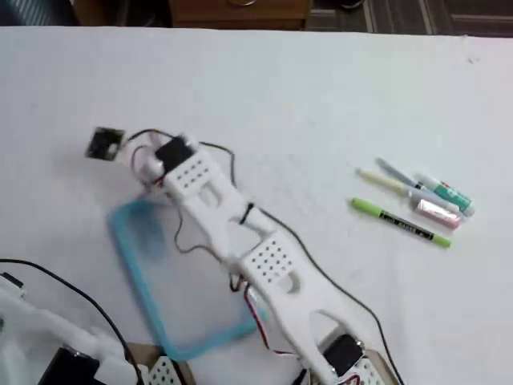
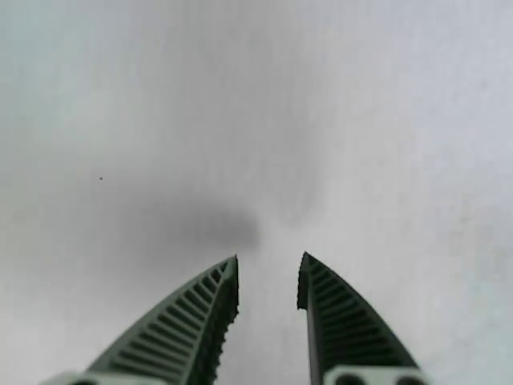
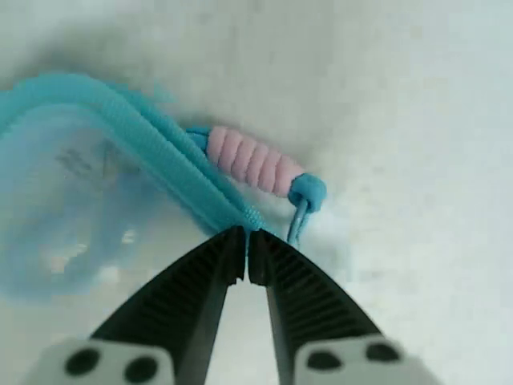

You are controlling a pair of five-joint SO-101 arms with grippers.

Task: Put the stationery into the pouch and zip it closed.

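On the white table [image 1: 321, 96] the right arm [image 1: 268, 261] lies across the blue pouch [image 1: 152, 273], lower left. The pens [image 1: 413, 204] sit far right. The right gripper [image 3: 247, 255] pinches the pouch's zip edge beside a pink pull [image 3: 252, 160]. The left gripper [image 2: 268, 281] hangs open.

— Where is there room on the table [image 1: 321, 88]?
— The far half is bare, and so is the stretch between the pouch [image 1: 176, 305] and the pens [image 1: 399, 220].
— What's in the way?
— The right arm [image 1: 268, 261] lies slantwise across the pouch. The left arm [image 1: 48, 329] fills the near left corner.
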